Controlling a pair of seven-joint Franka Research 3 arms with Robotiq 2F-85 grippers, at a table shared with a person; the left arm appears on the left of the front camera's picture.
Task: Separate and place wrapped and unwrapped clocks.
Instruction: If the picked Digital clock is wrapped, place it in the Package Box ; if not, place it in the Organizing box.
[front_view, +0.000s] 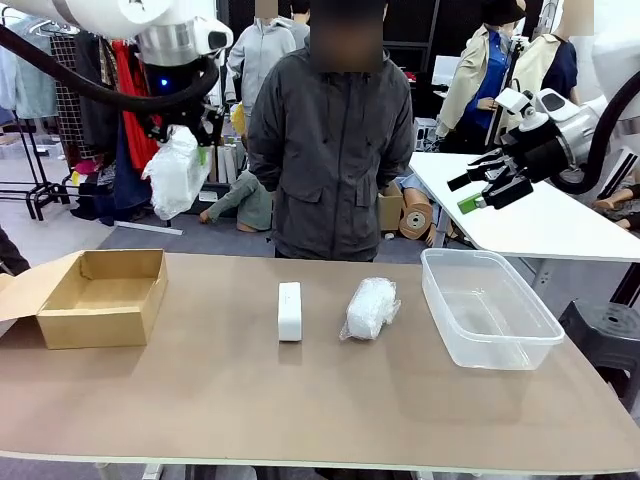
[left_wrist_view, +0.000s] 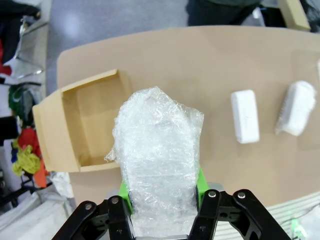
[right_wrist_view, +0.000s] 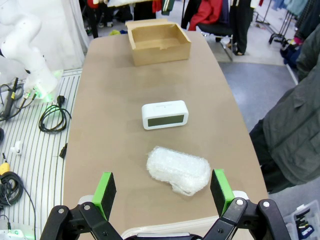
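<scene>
- The left gripper (left_wrist_view: 161, 200) pinches a lumpy wrapped clock (left_wrist_view: 157, 150) in crinkly translucent film between its green pads, high in the air at 10 o'clock in the front view.
- A bare white clock (front_view: 290, 310), a smooth rounded block, lies mid-table.
- A second wrapped clock (front_view: 372, 307), crinkly too, lies at its 3 o'clock, close but apart.
- A clear rectangular plastic tub (front_view: 442, 305) sits farther toward 3 o'clock, and an open brown cardboard box (front_view: 95, 328) at 9 o'clock.
- The right gripper (front_view: 466, 194) hovers at 2 o'clock, jaws spread wide, holding nothing.
</scene>
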